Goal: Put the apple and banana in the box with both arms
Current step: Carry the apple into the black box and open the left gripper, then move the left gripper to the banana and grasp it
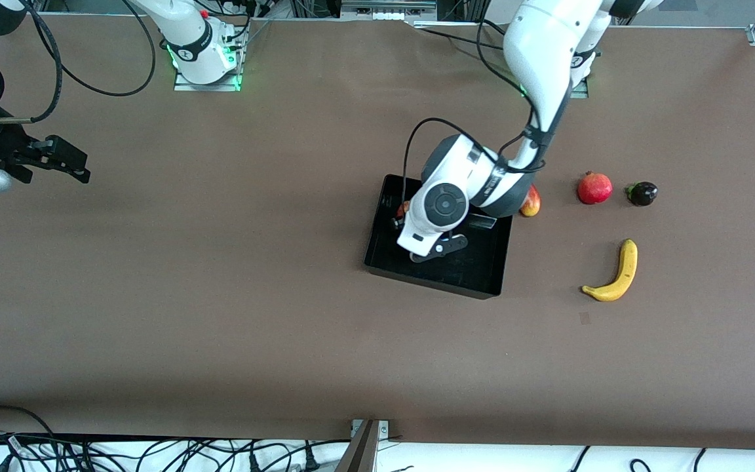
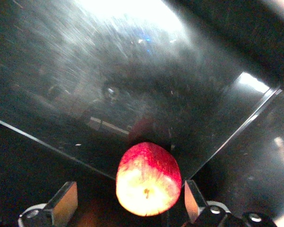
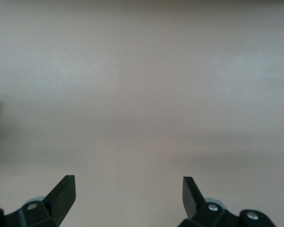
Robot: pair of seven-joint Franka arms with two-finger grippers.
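- Progress stands at about half: the apple (image 2: 148,179) sits on the floor of the box (image 1: 476,278), by the glossy wall toward the right arm's end, while the banana (image 1: 615,274) lies on the bare surface, outside the box toward the left arm's end.
- Left gripper (image 2: 128,201) hangs low inside the box over the apple, jaws spread wide to either side of the fruit with a gap on each side, holding nothing.
- Right gripper (image 3: 128,189) waits over open surface at the right arm's end, well apart from everything, jaws wide and empty.
- Room to lift out looks tight on two sides, since the apple is close to a corner; straight up seems the safe exit.
- Mango (image 1: 531,202) lies just beside the box wall; pomegranate (image 1: 594,188) and a small dark fruit (image 1: 641,193) lie farther from the front camera than the banana.
- Banana has clear surface all around it, so an approach from above looks unhindered.
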